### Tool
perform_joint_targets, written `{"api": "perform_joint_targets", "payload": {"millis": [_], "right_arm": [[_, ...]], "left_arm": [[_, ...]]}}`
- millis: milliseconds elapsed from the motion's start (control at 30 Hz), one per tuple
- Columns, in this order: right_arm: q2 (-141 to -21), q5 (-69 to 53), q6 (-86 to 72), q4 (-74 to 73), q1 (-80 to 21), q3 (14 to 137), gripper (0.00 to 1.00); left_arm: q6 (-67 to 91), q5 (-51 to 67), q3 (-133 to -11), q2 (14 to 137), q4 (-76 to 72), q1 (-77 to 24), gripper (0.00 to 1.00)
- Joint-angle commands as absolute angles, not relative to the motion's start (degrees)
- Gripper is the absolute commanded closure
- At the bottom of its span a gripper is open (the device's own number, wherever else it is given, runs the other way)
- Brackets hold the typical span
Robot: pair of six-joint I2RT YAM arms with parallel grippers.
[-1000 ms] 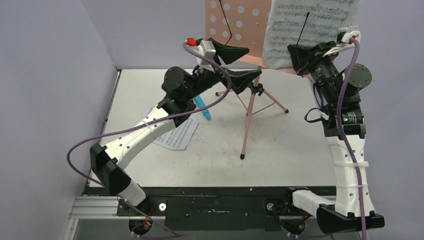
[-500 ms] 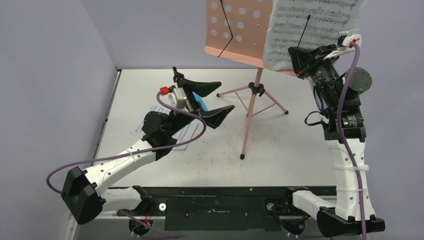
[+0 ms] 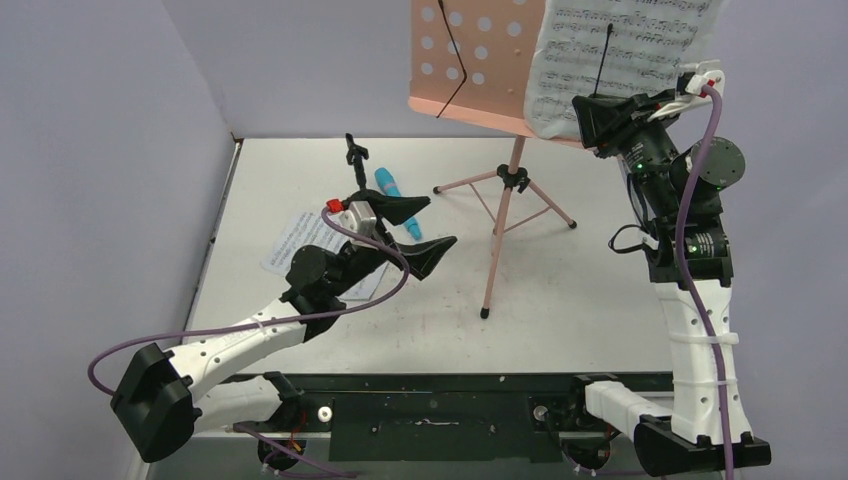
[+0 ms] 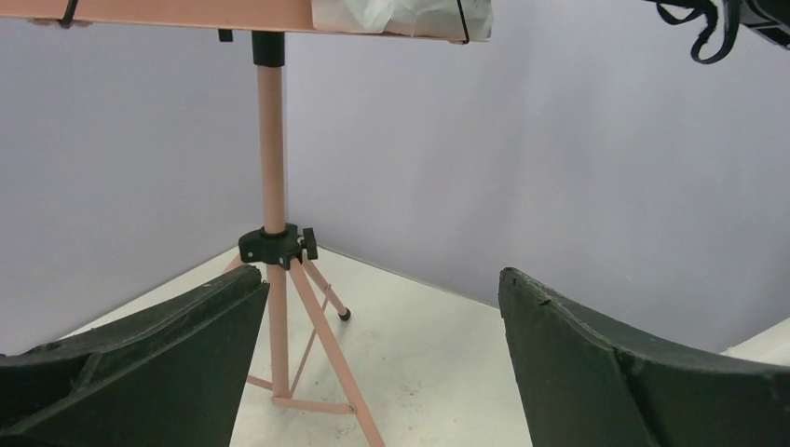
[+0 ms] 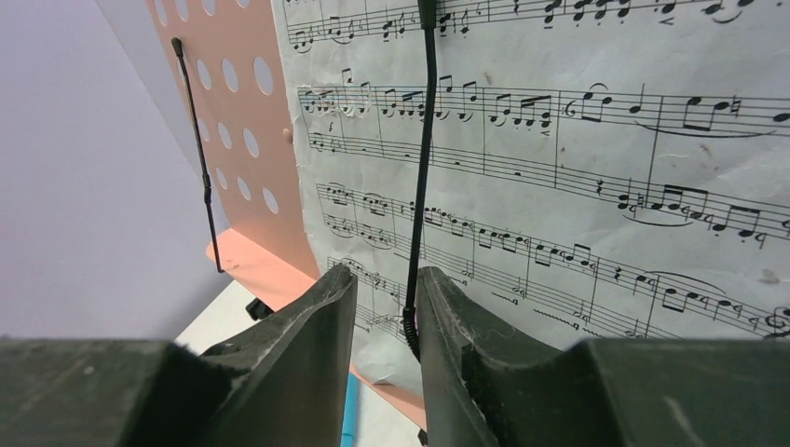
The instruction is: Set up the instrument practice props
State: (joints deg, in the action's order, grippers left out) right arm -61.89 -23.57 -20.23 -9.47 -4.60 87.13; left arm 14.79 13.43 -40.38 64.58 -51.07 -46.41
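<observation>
Lilac walls [image 3: 200, 60] on three sides of a pale surface [image 3: 580, 300]. Upright toward its far side on spread tripod legs: pink perforated music stand [image 3: 470, 60]. Propped on the right half of the stand's tray: white sheet-music page [image 3: 620, 50], crossed top to bottom by a thin black retainer wire [image 3: 603, 60]. Raised at the page's lower edge: right claw [image 3: 585, 122], parted only narrowly, the wire [image 5: 424, 186] running down into the gap close by one finger, not pinched. Lying flat left of the stand's legs: bright blue microphone [image 3: 395, 200]. Just beyond it, farther left of the stand: small black mic stand [image 3: 352, 152], upright. Nearer and farther left again: loose page [image 3: 290, 245] flat on the surface, partly under the left arm [image 3: 250, 330]. Raised well above the surface, pointed toward the stand's pole: left claw [image 3: 440, 222], spread wide, gripping nothing.
</observation>
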Motion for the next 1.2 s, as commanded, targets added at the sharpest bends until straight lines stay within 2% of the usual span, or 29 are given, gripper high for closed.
{"api": "perform_joint_targets", "payload": {"millis": [0,33,133,200,500,667,1167], "right_arm": [[-59.3,-23.2,-20.8,-8.3,-5.3,87.0,0.67],[-58.9,-22.9,-20.8,-8.4,-5.3,87.0,0.66],[-57.6,-22.4,-20.9,-8.8,-5.3,86.8,0.52],[-56.7,-22.3,-20.9,-9.0,-5.3,86.3,0.49],[-53.4,-22.0,-21.7,-10.3,-5.3,82.8,0.45],[-49.6,-23.5,-23.9,-9.5,-5.3,76.7,0.43],[-41.3,-30.4,-27.4,-13.6,-5.3,64.2,0.39]], "left_arm": [[15.2,11.1,-38.2,62.5,-52.1,-46.5,0.05],[15.3,10.6,-37.5,62.4,-52.0,-46.5,0.05],[15.3,9.1,-35.1,62.1,-52.0,-46.5,0.04],[15.2,7.8,-33.6,62.3,-51.8,-46.4,0.03],[17.2,5.0,-28.4,65.0,-51.1,-46.4,0.03],[18.9,2.4,-27.0,66.9,-49.1,-46.2,0.03],[29.0,-2.3,-29.6,74.1,-32.7,-39.6,0.03]]}}
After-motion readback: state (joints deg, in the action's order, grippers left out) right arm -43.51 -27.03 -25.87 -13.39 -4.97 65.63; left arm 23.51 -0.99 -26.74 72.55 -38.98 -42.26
